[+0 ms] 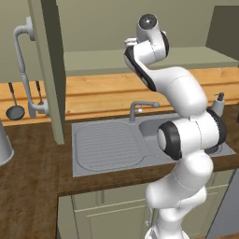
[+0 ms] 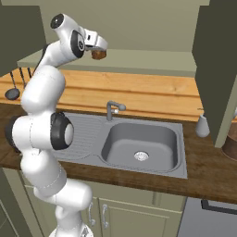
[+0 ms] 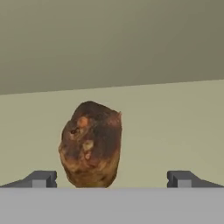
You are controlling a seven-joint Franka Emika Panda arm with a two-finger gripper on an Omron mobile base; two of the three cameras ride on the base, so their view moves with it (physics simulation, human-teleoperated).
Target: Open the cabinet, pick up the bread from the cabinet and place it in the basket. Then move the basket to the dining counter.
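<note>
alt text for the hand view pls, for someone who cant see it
A lumpy dark-brown bread loaf with orange flecks stands on a pale sage-green cabinet shelf, directly ahead of the open gripper. Its two dark grey fingertips sit wide apart on either side of the loaf, not touching it.

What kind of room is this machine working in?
It looks like a home kitchen, a rendered one: a grey sink with a faucet set in a wood worktop, a ladle hanging on the wall, and green cabinets below.
</note>
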